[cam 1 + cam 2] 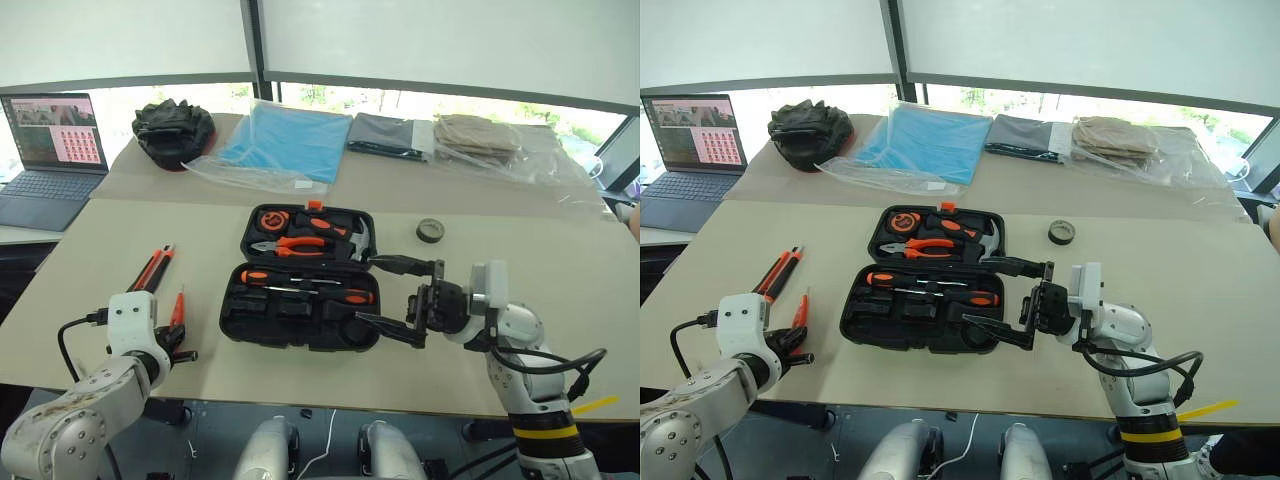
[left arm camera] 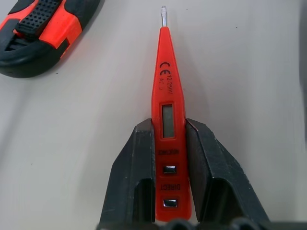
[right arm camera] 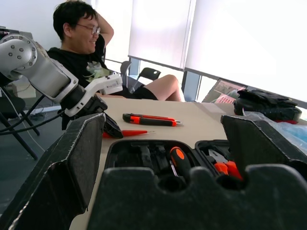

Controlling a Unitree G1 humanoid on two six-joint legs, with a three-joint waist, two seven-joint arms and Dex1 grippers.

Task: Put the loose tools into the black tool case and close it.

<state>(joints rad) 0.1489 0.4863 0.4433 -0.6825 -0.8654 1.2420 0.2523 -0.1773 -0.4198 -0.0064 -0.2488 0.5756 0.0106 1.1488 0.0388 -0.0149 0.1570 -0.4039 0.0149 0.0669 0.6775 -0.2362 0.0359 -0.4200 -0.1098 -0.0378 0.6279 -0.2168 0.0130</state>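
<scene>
The black tool case (image 1: 290, 343) lies open at mid-table, with two orange-black screwdrivers (image 1: 305, 279) in its near half and pliers (image 1: 290, 243) and a hammer (image 1: 357, 240) in the far half. My left gripper (image 2: 169, 123) is shut on the slim orange tester screwdriver (image 2: 166, 72), whose tip points away over the table; black fingers (image 2: 129, 177) press both of its sides. The utility knife (image 1: 152, 268) lies just beyond it. The dark tape roll (image 1: 431, 231) sits right of the case. My right gripper (image 1: 366, 290) hovers open at the case's right end, pointing left.
A laptop (image 1: 50, 155) stands at the far left. Along the back lie a black fabric bundle (image 1: 172, 130), a blue bag (image 1: 285, 140) and folded cloths in plastic (image 1: 480, 140). A person (image 3: 86, 52) sits beyond the table's left side.
</scene>
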